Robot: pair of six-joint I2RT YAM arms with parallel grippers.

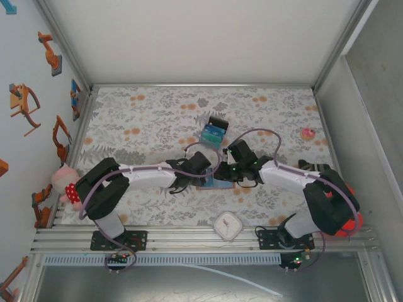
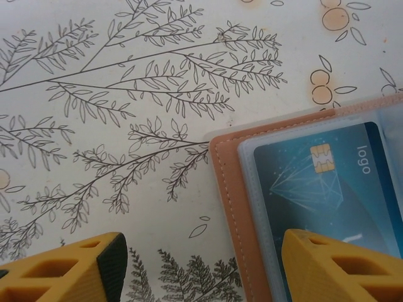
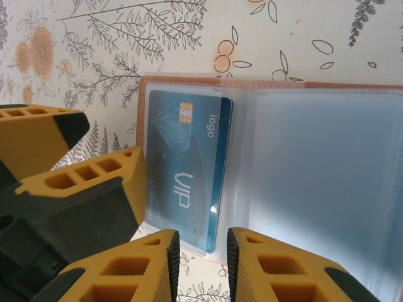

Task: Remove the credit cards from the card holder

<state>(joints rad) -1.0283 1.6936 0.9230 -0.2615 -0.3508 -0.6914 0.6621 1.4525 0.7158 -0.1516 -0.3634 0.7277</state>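
Two claws sit at the open card holder (image 3: 271, 157) in the middle of the table (image 2: 126, 94). Left claw (image 2: 201, 251) is open, one finger over the teal card (image 3: 186, 163). Right claw (image 3: 200, 245) is almost shut at the holder's near edge; I cannot tell if it pinches.

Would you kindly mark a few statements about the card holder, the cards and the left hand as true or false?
1. The card holder lies open on the table. True.
2. A dark blue card with a chip sits in one of its clear sleeves. True.
3. The left hand is shut tight. False: its fingers stand wide apart.
4. The white square object rests on the holder. False: it lies apart, between the arm bases.
5. Loose cards lie farther out than the holder. True.
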